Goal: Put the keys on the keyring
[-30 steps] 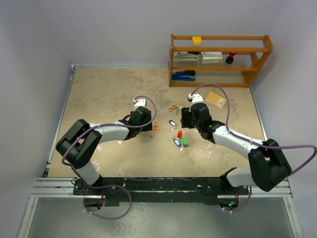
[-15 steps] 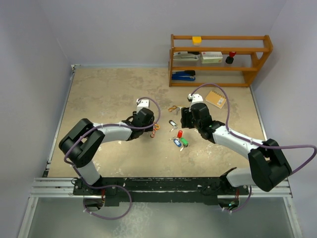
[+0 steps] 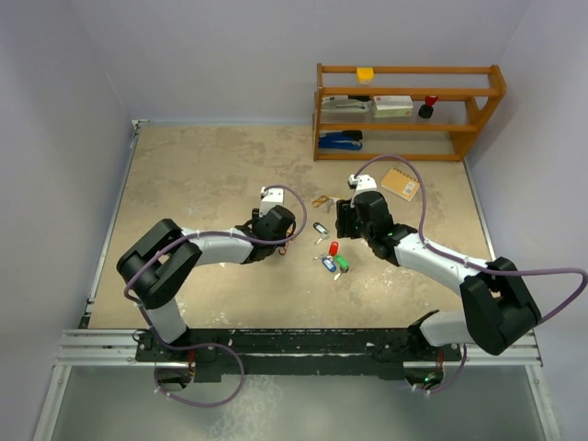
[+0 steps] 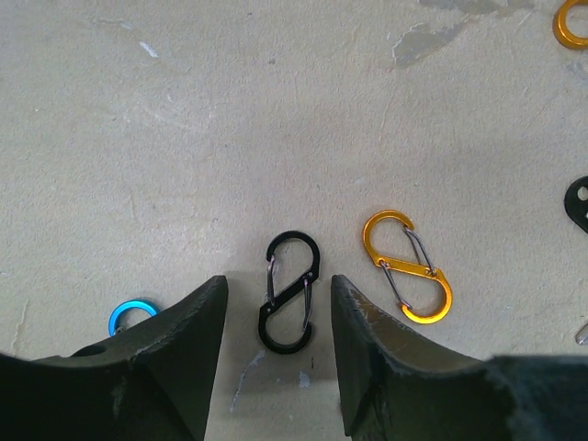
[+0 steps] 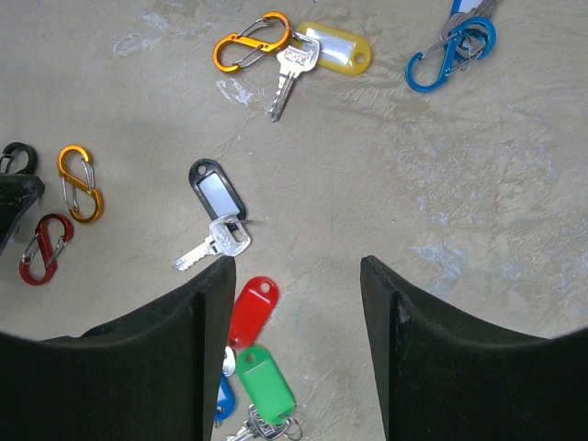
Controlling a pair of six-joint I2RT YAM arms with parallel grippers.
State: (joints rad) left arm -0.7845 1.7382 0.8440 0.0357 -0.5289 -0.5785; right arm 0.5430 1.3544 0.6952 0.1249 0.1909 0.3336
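The keys lie on the table in the right wrist view: a black-and-white tagged key (image 5: 216, 197), a red tag (image 5: 252, 310), a green tag (image 5: 270, 384) and a blue tag (image 5: 223, 400) by the left finger. A yellow-tagged key (image 5: 335, 48) hangs on an orange S-clip (image 5: 250, 40). My right gripper (image 5: 296, 276) is open and empty just above the table beside the red tag. My left gripper (image 4: 278, 294) is open, low over the table, with a black S-clip (image 4: 291, 291) lying between its fingers, untouched. In the top view the key cluster (image 3: 333, 257) lies between both grippers.
An orange S-clip (image 4: 408, 265) and a blue S-clip (image 4: 129, 316) lie either side of the left fingers. A red S-clip (image 5: 43, 248) and another blue S-clip (image 5: 450, 53) lie nearby. A wooden shelf (image 3: 409, 110) and a notebook (image 3: 401, 183) stand at the back right.
My left gripper has moved right, toward the S-clips and the keys. The right arm and the keys have not moved.
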